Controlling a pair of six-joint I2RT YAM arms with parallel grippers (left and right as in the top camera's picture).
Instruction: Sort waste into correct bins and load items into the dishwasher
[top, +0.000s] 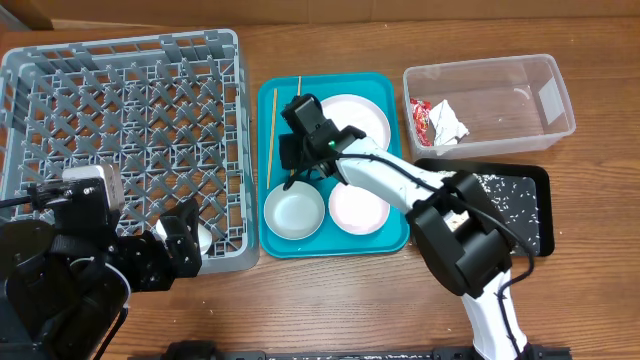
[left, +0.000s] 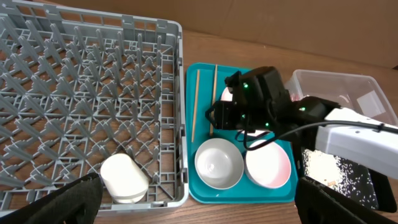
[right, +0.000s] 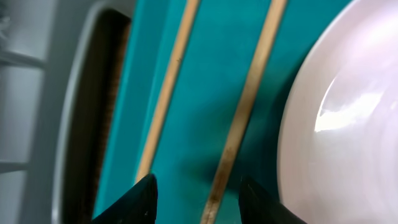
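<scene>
Two wooden chopsticks (top: 273, 130) lie on the left of the teal tray (top: 390, 240), beside the large white plate (top: 365, 115). My right gripper (top: 296, 160) is open just above the tray. In the right wrist view its jaws (right: 199, 199) straddle the inner chopstick (right: 242, 118), with the other chopstick (right: 168, 93) to the left and the plate (right: 342, 124) to the right. A white bowl (top: 295, 212) and a small white dish (top: 358, 208) sit at the tray's front. My left gripper (left: 199, 208) is open and empty high above the grey dish rack and the white cup (left: 123, 178) standing in the rack.
The clear tub (top: 520, 95) at the back right holds the red-and-white wrapper (top: 437, 122). The black tray (top: 535, 215) in front of it holds scattered white grains (top: 505, 195). My right arm reaches across the teal tray over the black tray's left end.
</scene>
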